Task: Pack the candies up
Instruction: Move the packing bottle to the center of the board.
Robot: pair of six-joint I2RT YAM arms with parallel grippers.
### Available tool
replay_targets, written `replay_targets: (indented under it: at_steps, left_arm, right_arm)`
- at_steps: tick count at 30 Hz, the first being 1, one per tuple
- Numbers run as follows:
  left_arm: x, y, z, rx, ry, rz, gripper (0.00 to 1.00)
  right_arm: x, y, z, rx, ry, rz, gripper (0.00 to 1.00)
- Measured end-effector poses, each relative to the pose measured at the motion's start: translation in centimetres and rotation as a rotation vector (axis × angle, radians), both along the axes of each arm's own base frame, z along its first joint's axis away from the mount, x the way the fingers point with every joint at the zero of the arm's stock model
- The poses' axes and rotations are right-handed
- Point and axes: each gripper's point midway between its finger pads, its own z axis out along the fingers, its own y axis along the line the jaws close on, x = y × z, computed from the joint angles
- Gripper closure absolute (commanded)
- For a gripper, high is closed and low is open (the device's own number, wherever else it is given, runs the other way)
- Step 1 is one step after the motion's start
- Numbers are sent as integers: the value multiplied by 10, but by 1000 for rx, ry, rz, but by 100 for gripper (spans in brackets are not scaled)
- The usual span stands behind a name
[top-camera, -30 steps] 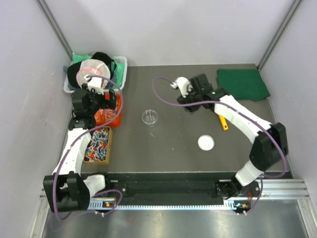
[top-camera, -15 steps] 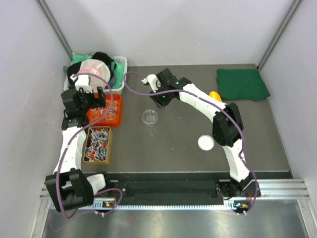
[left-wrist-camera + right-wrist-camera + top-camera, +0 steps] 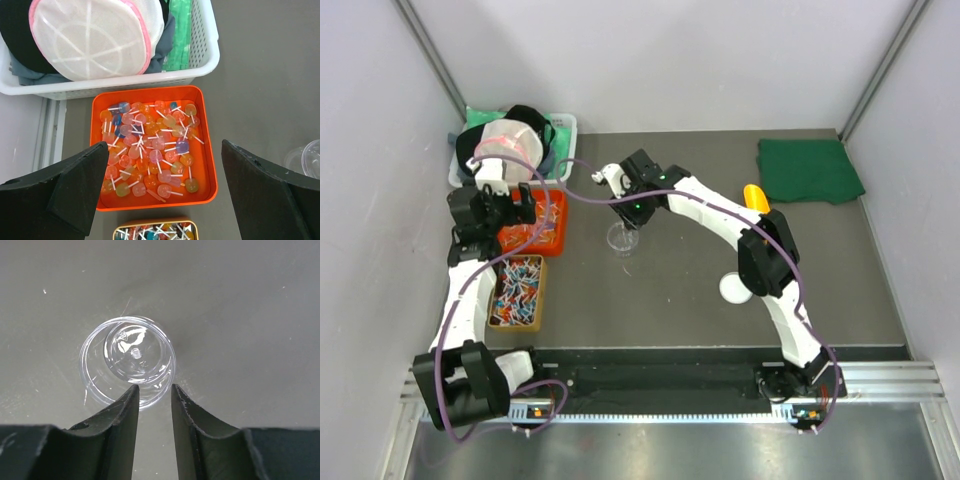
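At the far left stands a white slotted plastic basket [image 3: 210,50] of cloths. Just in front of it, our left gripper [image 3: 165,145] hangs with its jaws spread wide and nothing between them. It looks down at a slant on a square orange plastic tray [image 3: 211,165] of pastel lollipops on white sticks [image 3: 150,145]. Nearer the arm bases, just beside that tray, a small tan open box [image 3: 543,295] holds the candies [image 3: 516,288], a heap of tiny red, blue and white wrapped sweets. The left arm is clearly the nearer one to them.

Toward the middle of the dark grey table [image 3: 670,310], a small clear plastic cup [image 3: 127,360] stands upright, mouth up. The coming move turns on this: the cup lies directly under and just ahead of our right gripper [image 3: 154,387]. Its near rim shows in the narrow gap between the jaws. The jaws stand a little apart, and we judge they have not yet pinched the wall.

Further right lie a round white lid [image 3: 732,290], an orange plastic scoop [image 3: 754,194] and a folded green cloth [image 3: 810,168].

A second ago the right gripper was well to the right, near the scoop, with wider jaws; it has swung left over the cup and narrowed. The left gripper has stayed wide open and shifted only a little over the tray.
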Motion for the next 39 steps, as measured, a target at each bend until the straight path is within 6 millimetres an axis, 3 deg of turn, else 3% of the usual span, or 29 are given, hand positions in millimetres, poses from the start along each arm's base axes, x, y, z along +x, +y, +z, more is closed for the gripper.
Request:
replay_targets:
  at_steps: [9, 28, 32, 35, 39]
  left_arm:
    - [-5, -3, -15, -20, 32, -5, 1]
    - [-6, -6, -18, -40, 32, -19, 1]
    - [-5, -6, -18, -41, 30, -18, 1]
    - [-5, -5, -17, -42, 26, -17, 1]
    - [-5, -5, -17, -41, 23, -17, 1]
  right_arm:
    - [6, 1, -5, -5, -33, -17, 69]
    - [10, -4, -19, -33, -47, -29, 76]
    - [10, -4, -22, -38, -49, -31, 81]
    - [9, -5, -25, -49, -50, -29, 92]
    - [7, -5, -29, -57, -56, -25, 96]
